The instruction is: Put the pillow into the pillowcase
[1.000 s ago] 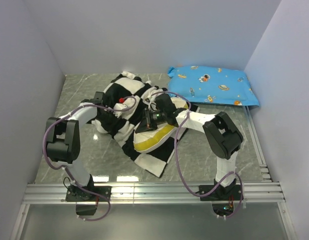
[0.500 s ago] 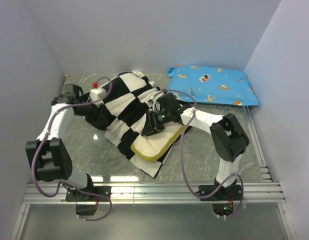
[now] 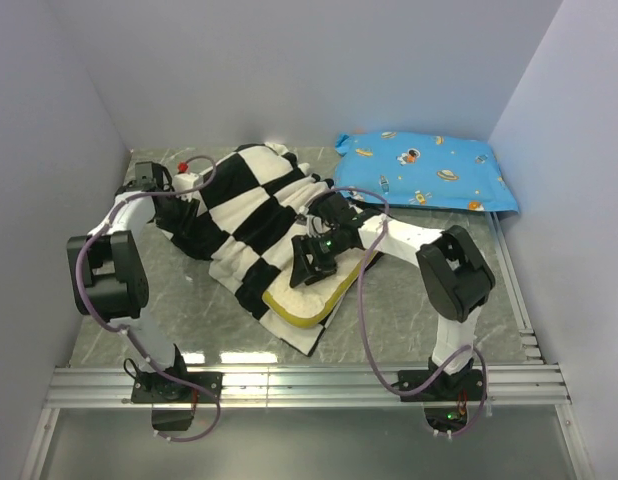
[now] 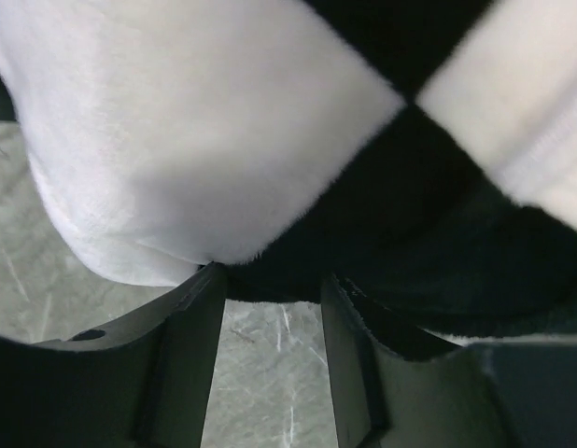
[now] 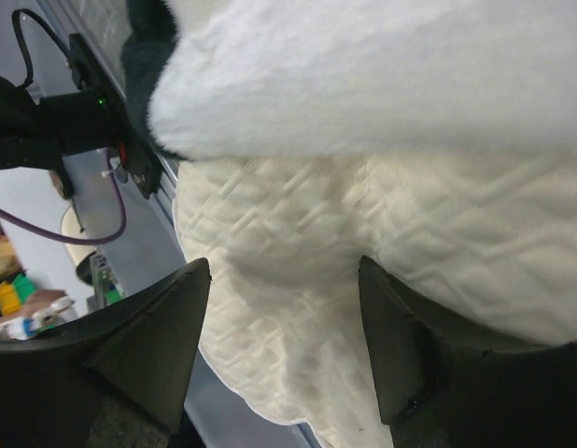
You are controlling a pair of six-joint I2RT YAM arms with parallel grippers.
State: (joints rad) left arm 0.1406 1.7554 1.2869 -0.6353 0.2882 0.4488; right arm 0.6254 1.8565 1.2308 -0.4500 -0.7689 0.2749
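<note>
Cream pillow (image 3: 307,292): quilted, dotted face with olive-yellow piping. One end pokes out of the case's open mouth at lower centre, and the rest is covered.
Checked pillowcase (image 3: 251,205): plush black and white squares, lying diagonally from upper left to centre on the grey marble worktop (image 3: 189,300), wrinkled along its left edge.
Left hand (image 4: 270,303): fingers apart at the case's upper-left edge. Fabric touches the tips and worktop shows between them.
Right hand (image 5: 281,271): fingers wide apart over the pillow's bare end, just below the case's hem.
Blue cartoon pillow (image 3: 429,170): upper right, apart from the rest.
Change over the last second: the case was bunched at centre with both hands close together. Now it is stretched out, and the left arm has swung to the upper left.
</note>
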